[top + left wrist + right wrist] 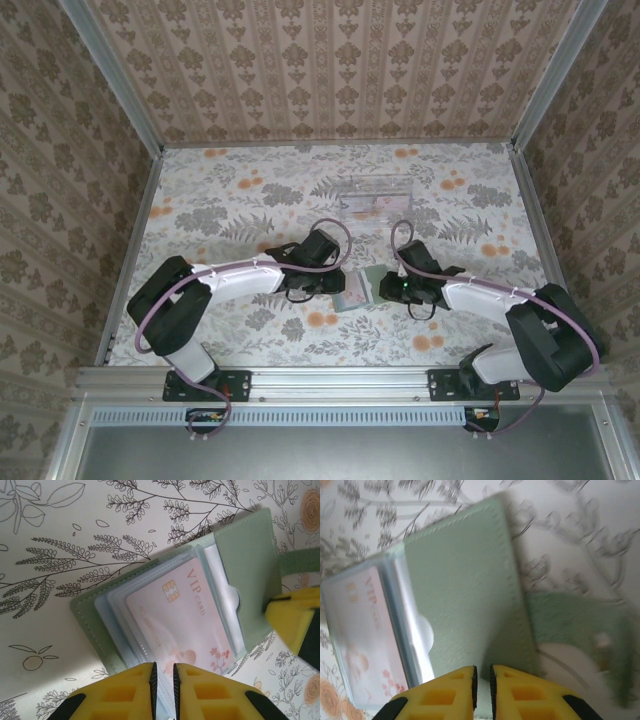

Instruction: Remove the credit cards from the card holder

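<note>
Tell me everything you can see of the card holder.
The card holder is a pale green, soft, leather-like wallet with stitched edges, lying open on the floral table. Clear plastic sleeves fan out inside; the top one holds a pink card marked VIP with a gold chip. A green strap extends from one side. The left pincer and right pincer, each almost closed, meet its edges; a grip can't be confirmed.

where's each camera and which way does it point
top external: above, behind left arm and right arm, looking down on the table; both show
left wrist: on left arm, over the card holder; yellow jaws at bottom
right wrist: on right arm, over the same holder; yellow jaws at bottom
shared: pink card in both wrist views
</note>
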